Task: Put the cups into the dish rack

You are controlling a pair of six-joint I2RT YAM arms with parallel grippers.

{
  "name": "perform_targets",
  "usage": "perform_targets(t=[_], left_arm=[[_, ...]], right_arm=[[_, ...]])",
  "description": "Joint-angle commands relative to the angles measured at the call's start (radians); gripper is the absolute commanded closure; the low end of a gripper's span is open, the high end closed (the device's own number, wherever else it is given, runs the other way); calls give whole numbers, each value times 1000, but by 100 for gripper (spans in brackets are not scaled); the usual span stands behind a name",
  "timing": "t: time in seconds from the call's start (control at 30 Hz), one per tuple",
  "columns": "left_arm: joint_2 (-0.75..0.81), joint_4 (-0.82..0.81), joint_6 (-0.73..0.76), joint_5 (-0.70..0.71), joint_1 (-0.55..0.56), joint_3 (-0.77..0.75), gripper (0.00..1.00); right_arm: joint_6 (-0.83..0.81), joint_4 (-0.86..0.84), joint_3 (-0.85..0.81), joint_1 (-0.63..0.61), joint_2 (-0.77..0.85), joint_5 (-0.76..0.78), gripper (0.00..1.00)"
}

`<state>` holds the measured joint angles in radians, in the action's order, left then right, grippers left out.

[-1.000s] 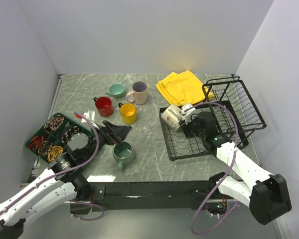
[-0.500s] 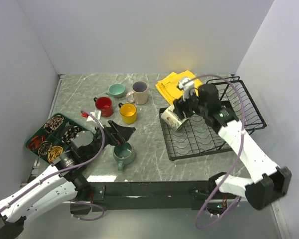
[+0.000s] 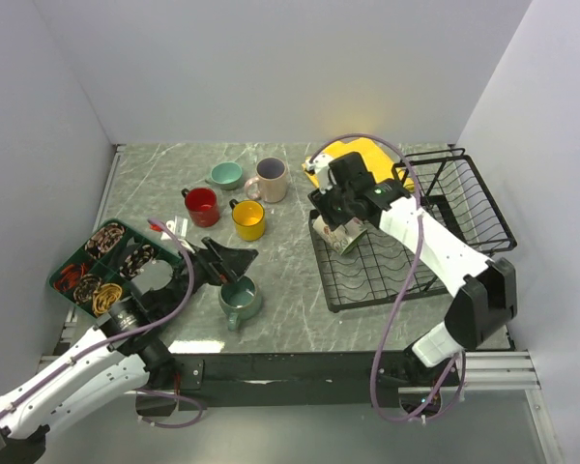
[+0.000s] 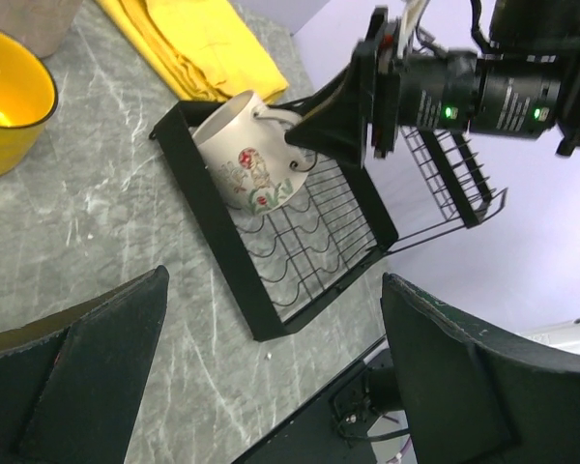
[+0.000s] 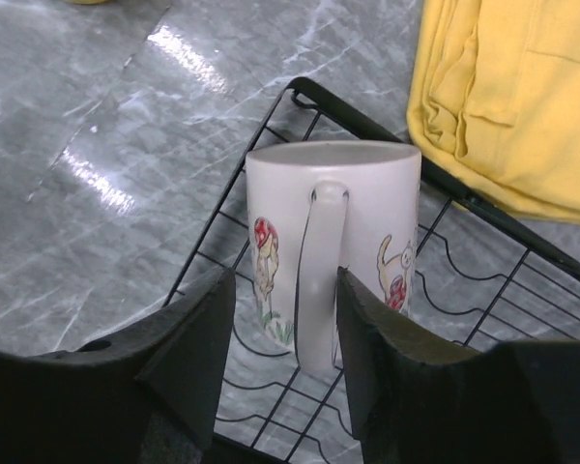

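You're seeing a cream mug (image 5: 372, 203) showing painted red-capped mushrooms and green grass. The dish rack (image 4: 213, 237) is showing black wire, the cloth (image 5: 503, 87) is glowing plain yellow, and the counter (image 5: 77, 145) is showing grey-green marbling with pale veins and white glare.

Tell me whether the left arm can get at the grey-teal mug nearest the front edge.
Probably yes. Its jaws stand open right by that mug, nothing lies between them, and the yellow mug stands farther back, out of the way.

Cream mug (image 5: 329, 213) tilted in black rack (image 4: 211, 240)
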<state>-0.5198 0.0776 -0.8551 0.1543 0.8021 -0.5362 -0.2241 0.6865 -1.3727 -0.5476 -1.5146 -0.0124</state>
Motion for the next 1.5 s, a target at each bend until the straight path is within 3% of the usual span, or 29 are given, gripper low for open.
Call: perform_targets(t=[0.0, 0.1, 0.33, 0.4, 0.43, 0.53, 0.83, 1.2, 1.47], left_arm=[[-5, -25, -5, -10, 2, 15, 4], [-6, -24, -7, -10, 2, 15, 4], [14, -12, -9, -6, 2, 19, 4], [12, -15, -12, -7, 2, 22, 4], [9, -25, -13, -15, 2, 27, 4], [-3, -53, -35, -41, 0, 44, 4], [-110, -228, -117, -124, 2, 67, 4], [-177, -216, -104, -131, 2, 15, 4], [-190, -216, -119, -127, 2, 8, 4]], right_arm=[[19, 56, -88, -12, -65, 108, 50], [25, 74, -120, -18, -110, 127, 58], [19, 104, -160, -17, -164, 172, 61], [14, 93, -157, -18, -162, 175, 72], [14, 88, -155, -18, -159, 180, 85], [11, 76, -144, -18, -136, 173, 100], [17, -90, -45, -15, 42, 103, 100], [34, -511, 240, -3, 243, 46, 100], [60, -970, 483, 2, 295, 89, 100]])
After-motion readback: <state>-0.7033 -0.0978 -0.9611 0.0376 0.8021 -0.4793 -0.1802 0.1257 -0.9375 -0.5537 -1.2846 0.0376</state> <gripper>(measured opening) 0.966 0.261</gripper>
